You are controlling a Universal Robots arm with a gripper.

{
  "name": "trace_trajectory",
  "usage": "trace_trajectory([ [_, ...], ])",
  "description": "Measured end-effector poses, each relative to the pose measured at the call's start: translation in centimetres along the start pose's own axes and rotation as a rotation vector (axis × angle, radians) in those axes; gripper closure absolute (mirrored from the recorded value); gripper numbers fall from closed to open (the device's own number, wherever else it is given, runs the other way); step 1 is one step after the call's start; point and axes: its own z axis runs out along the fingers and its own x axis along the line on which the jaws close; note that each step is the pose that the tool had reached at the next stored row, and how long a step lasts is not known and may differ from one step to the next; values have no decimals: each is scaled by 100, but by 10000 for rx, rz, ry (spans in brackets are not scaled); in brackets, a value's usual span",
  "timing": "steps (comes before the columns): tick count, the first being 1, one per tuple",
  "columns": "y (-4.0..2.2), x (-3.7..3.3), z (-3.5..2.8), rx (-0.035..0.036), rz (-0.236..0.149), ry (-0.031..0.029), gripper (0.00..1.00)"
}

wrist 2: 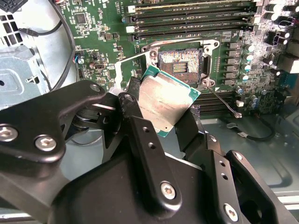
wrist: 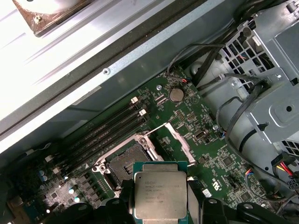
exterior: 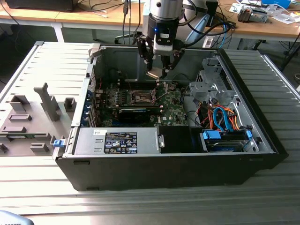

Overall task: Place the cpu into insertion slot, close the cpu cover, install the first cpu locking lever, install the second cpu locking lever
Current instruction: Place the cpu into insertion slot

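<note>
Inspection of the open computer case (exterior: 262, 140), one unit, lying on the grey slatted table (exterior: 42, 187).

One tool (exterior: 156, 71) hangs inside the case above the green circuit board (exterior: 173, 112). Its two fingers (wrist 2: 134, 100) are closed on opposite edges of the cpu (wrist 2: 166, 99), which they hold in the air. One cpu is counted: a thin, pale, square plate with a green rim, its metal face showing in both wrist views. In the exterior view it sits tilted at the fingertips, clear of the board and slightly to the exterior view's right of the socket.

One insertion slot (wrist 2: 180, 63) is counted. It lies uncovered, its brownish contact field bare, and nothing rests in it. In the first wrist view the cpu (wrist: 160, 193) hangs just beside the slot (wrist: 125, 161), apart from it.

One cpu cover (wrist: 180, 143) is counted: a thin metal frame standing raised at one edge of the slot, not lying over it.

Other items: one grey labelled box (exterior: 117, 140) at the case's near wall, one long black card (exterior: 135, 113) beside the slot, one coin cell (wrist: 176, 95) on the board, and one metal drive cage (exterior: 211, 86) at the exterior view's right, with orange and blue cables (exterior: 220, 117) below it.
</note>
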Motion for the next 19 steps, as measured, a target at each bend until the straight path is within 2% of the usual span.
trace_trajectory([
  [19,0,0,3,-2,113,-1,45],
])
